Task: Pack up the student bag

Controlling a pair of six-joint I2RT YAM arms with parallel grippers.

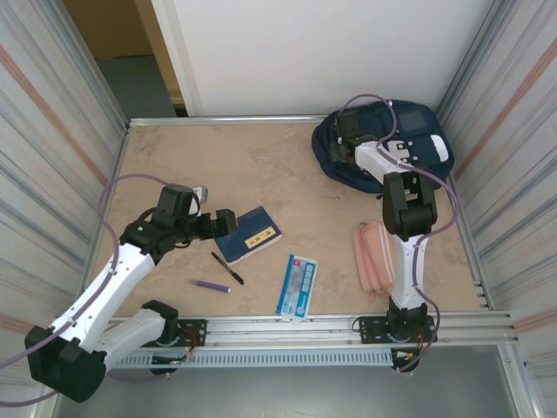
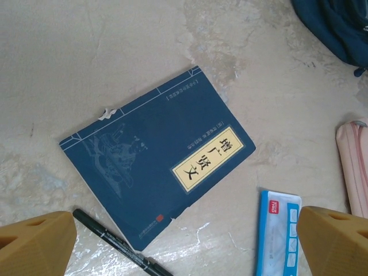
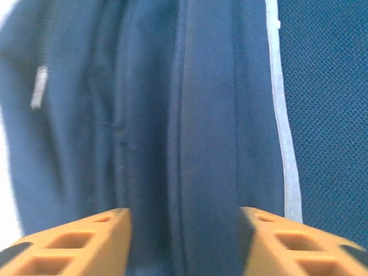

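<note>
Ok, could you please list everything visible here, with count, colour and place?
fabric backpack: one, navy with grey panel, far right corner
paperback book: one, dark blue with cream label, centre-left
slim pen: one, black, beside the book's near edge
short marker: one, purple, nearer than the pen, left
flat box: one, blue and white, centre, near edge
soft pencil case: one, pink, right side
stone-patterned table: one, beige, beneath everything
left gripper: one, black and orange, open above the book
right gripper: one, black and orange, astride a backpack fold, grip unclear
</note>
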